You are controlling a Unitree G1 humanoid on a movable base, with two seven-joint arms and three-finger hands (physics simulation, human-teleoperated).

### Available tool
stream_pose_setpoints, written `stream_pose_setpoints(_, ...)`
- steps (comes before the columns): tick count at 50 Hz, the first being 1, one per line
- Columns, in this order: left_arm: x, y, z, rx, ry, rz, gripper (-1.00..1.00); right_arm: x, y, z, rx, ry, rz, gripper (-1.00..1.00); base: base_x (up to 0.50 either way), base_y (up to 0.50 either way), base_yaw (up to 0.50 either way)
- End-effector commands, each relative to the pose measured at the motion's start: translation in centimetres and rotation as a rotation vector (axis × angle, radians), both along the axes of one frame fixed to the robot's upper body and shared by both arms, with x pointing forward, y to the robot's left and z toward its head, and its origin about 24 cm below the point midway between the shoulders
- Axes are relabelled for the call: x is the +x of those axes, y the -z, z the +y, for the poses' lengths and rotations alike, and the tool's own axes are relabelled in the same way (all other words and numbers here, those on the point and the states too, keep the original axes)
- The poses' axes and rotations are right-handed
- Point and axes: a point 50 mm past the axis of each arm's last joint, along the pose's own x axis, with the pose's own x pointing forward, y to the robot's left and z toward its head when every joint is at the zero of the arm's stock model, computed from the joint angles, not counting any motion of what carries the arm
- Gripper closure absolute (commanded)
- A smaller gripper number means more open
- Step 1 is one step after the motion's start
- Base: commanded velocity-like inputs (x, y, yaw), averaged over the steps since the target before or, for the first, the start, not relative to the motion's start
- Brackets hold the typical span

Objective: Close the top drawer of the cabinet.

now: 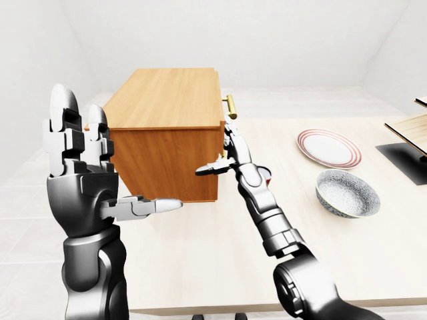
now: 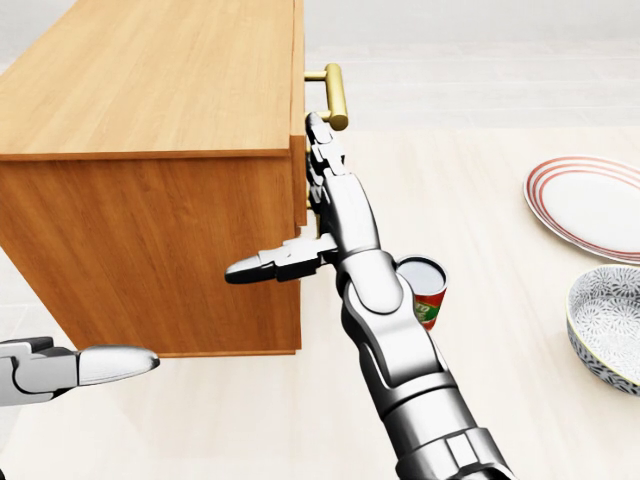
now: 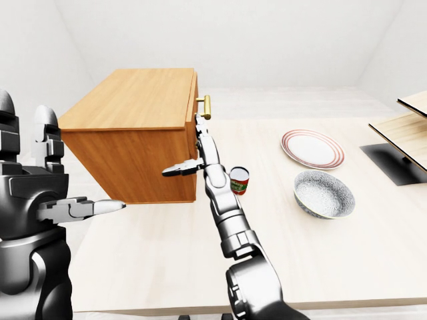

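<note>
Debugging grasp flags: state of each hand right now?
Left hand: open, raised, holding nothing.
Right hand: open, fingers flat against the cabinet's drawer side beside the brass handle, gripping nothing.

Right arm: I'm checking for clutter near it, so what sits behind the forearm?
A red can stands on the table just right of the right hand; the forearm covers the can's left side.

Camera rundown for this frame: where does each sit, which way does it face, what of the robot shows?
Left-eye view: on the head, facing the cabinet; raised left hand and right hand show.
Head view: on the head, pitched down and tighter on the brass handle; right arm, left fingertip only.
Right-eye view: on the head, set slightly right; red can unhidden.
All three share cabinet, plate, bowl.
</note>
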Motion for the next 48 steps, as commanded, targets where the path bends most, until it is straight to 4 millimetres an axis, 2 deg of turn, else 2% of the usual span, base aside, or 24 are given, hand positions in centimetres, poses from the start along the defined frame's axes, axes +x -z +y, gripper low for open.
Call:
stream_pose_setpoints(1,0.1,-0.1,0.0,-0.003,0.004,-0.003,-1.00,-0.7,1.7,3.7,-0.014,-0.159,0.072,-1.00,0.00,0.00,0.00)
stream_pose_setpoints(14,0.1,0.0,0.0,-0.004,0.003,0.000,-1.00,-0.9,2.1,4.4,-0.006,-0.177,0.099,-1.00,0.00,0.00,0.00)
stream_pose_setpoints(24,0.0,-0.1,0.0,-0.004,0.002,-0.003,-1.00,-1.2,2.6,5.9,0.000,-0.217,0.140,-1.00,0.00,0.00,0.01)
stream_pose_setpoints(33,0.0,-0.1,0.0,-0.003,0.003,-0.005,-1.00,-1.2,2.4,6.0,0.004,-0.222,0.141,-1.00,0.01,0.00,0.01)
stream_pose_setpoints(37,0.1,0.0,0.0,-0.004,0.004,0.001,-1.00,-1.0,2.7,5.3,-0.002,-0.202,0.146,-1.00,0.01,0.00,0.01)
stream_pose_setpoints(41,0.1,-0.1,0.0,-0.005,0.003,-0.004,-1.00,-0.1,2.6,3.0,-0.005,-0.122,0.138,-1.00,0.01,0.00,0.01)
stream_pose_setpoints(44,0.1,-0.1,0.0,-0.005,0.003,-0.004,-1.00,-0.1,2.6,3.0,-0.006,-0.122,0.140,-1.00,0.01,0.00,0.01)
stream_pose_setpoints(45,0.1,0.0,0.0,-0.006,0.002,-0.002,-1.00,0.4,3.5,-0.8,0.012,-0.002,0.155,-1.00,0.01,0.00,0.01)
stream_pose_setpoints(46,0.1,0.0,0.0,-0.005,0.002,-0.001,-1.00,0.1,4.5,-2.4,0.002,0.052,0.169,-1.00,0.00,0.00,0.00)
stream_pose_setpoints(47,0.1,0.0,0.0,-0.005,0.002,-0.001,-1.00,0.0,4.3,-2.4,0.005,0.053,0.159,-1.00,0.00,0.00,0.00)
stream_pose_setpoints(48,0.2,0.0,0.1,-0.006,-0.003,0.001,-1.00,-0.3,5.0,-3.5,0.005,0.091,0.173,-1.00,0.00,0.00,0.00)
